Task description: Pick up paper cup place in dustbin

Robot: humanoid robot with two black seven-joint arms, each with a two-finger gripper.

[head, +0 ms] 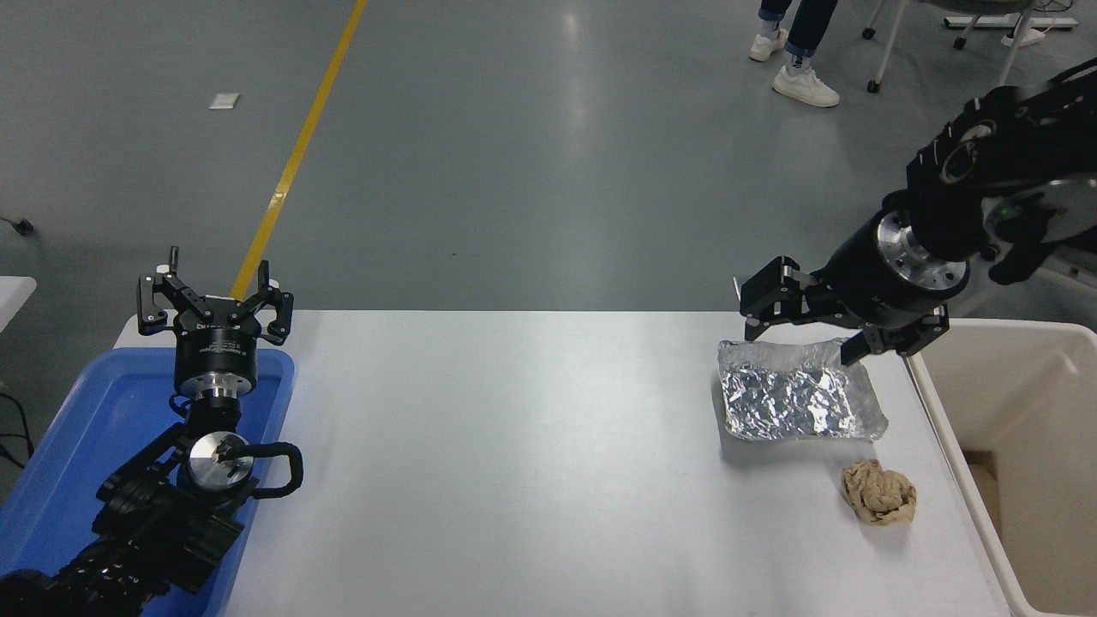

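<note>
The right end effector (806,330), a black two-fingered gripper on a black arm entering from the right edge, hangs with its fingers spread apart and nothing between them. It sits high over the far edge of a crinkled silver foil tray (797,398) at the far right of the white worktop (514,446). Its fingers point nearly straight down.

Just to its right, beside the worktop's right edge, stands the large beige rectangular plastic dustbin (938,411). This arm is by far the nearer one to the bin.

The small white paper cup cannot be found: it is not on the worktop, not in either end effector, and not in the part of the bin's inside that shows. So its direction from the end effector and the lie of its long axis cannot be given. It may be in the bin below the rim or out of frame, and I would judge the drop as possibly made, though that is not confirmed.

Nearer than the foil tray, close to the bin, lies a crumpled brown paper ball (878,490).

Across the worktop, the left end effector (214,296) is parked with its fingers apart and empty, over the far end of a shallow blue plastic tray (94,411).

On the grey floor beyond are a yellow line (291,163) and a person's white shoes (801,81).

The left end effector's body carries small print, too fine to read, and no brand or label is legible elsewhere.
</note>
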